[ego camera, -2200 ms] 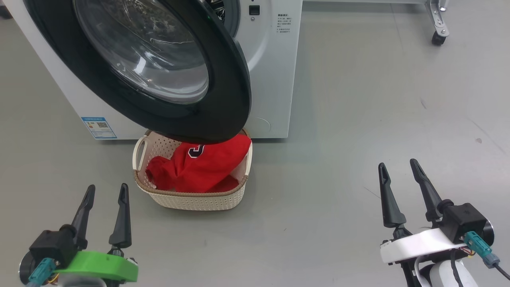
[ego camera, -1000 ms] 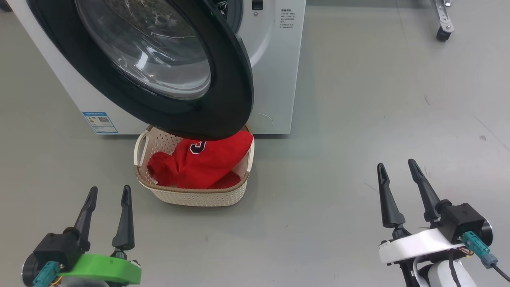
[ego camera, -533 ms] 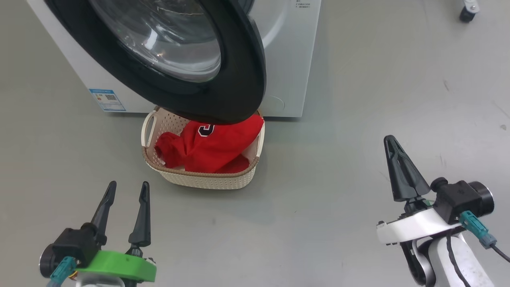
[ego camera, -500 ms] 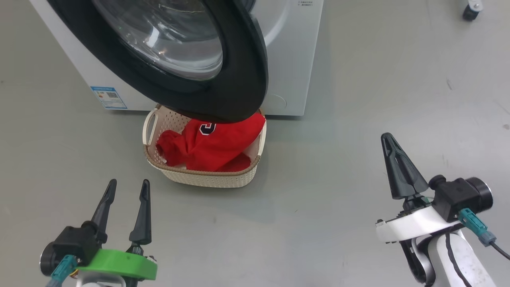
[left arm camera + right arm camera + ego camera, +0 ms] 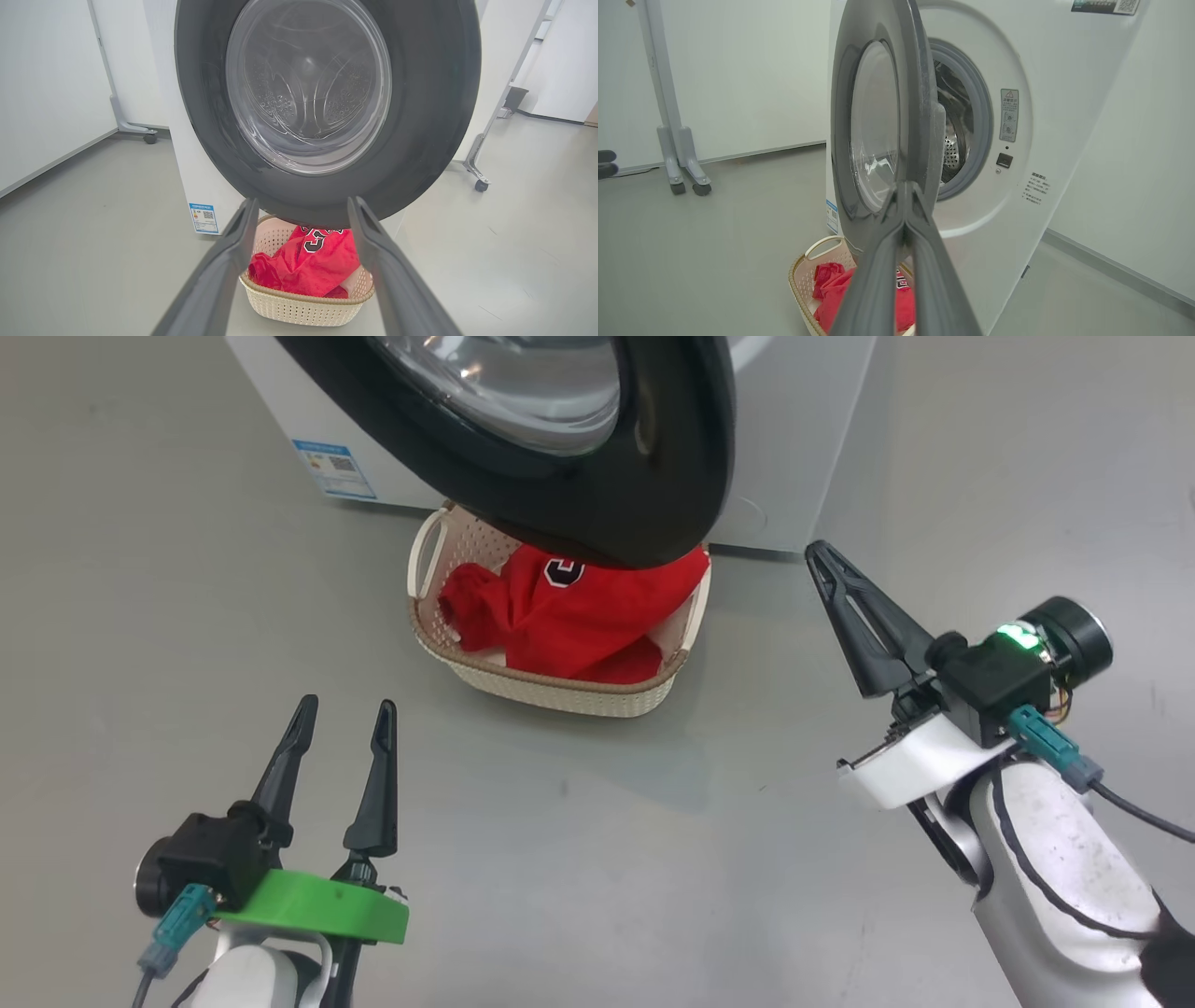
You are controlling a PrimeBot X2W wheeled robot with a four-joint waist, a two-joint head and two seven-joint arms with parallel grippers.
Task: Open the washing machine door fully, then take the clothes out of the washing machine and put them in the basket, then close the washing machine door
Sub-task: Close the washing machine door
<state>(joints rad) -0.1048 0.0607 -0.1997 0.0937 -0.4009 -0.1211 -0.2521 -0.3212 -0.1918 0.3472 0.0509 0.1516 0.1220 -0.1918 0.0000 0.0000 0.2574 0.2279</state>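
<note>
Head view, left to right: left pincer [image 5: 346, 703], spread and empty; ahead of it the basket [image 5: 560, 695] holding the red clothes [image 5: 597, 616], beneath the open, black-rimmed washing machine door [image 5: 677, 476]; right pincer [image 5: 816, 551], closed on nothing, that door's edge to its left. Unloading appears complete; door closing is in hand, calling for a push against the rim.

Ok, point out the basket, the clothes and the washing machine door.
the basket [image 5: 560, 696]: head view, front perforated wall.
the clothes [image 5: 597, 621]: head view, middle of red jersey.
the washing machine door [image 5: 667, 476]: head view, black rim.
</note>
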